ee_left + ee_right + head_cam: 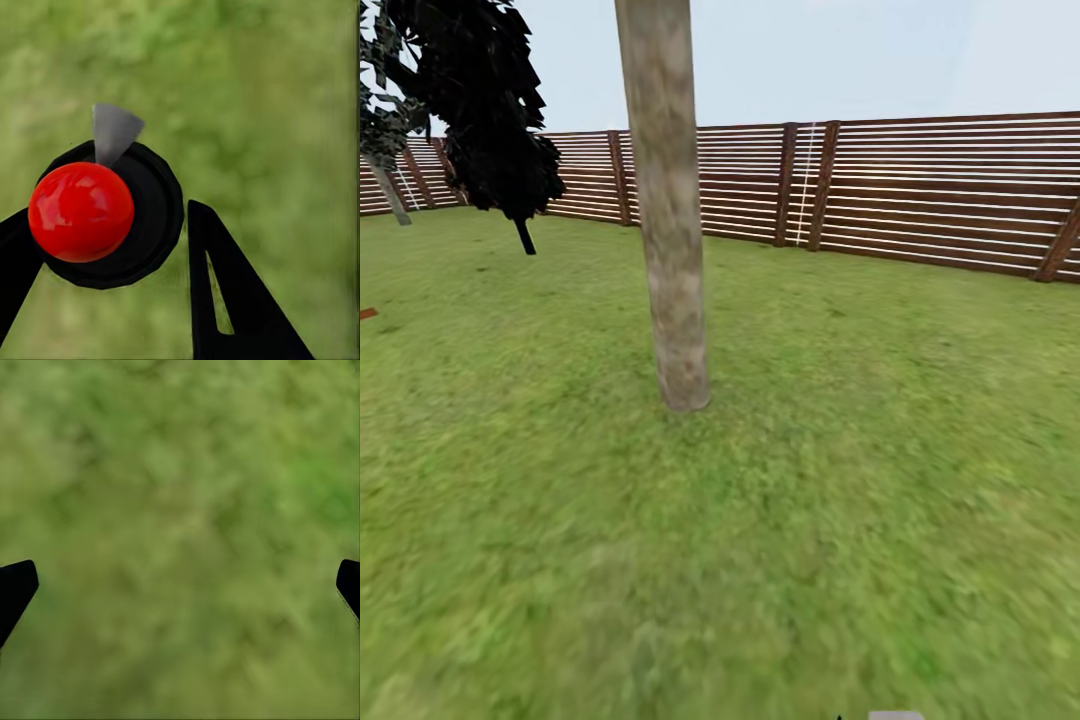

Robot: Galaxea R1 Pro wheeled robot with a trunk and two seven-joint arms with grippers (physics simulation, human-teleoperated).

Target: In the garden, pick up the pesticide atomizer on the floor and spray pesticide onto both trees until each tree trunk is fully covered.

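The pesticide atomizer (142,225) is a round black body with a glossy red ball cap and a grey nozzle. It sits between the two black fingers of my left gripper (109,214), which is shut on it above the grass. My right gripper (187,570) is open, its fingertips far apart at the picture's edges and only grass between them. A thick pale mottled tree trunk (670,220) rises from the lawn straight ahead in the head view, a short way off; its canopy is out of view.
A dark bushy thin-stemmed tree (490,110) stands at the back left, with a pale slanted stem (390,200) beyond it. A brown slatted fence (920,190) runs across the back. Open lawn (860,480) surrounds the trunk.
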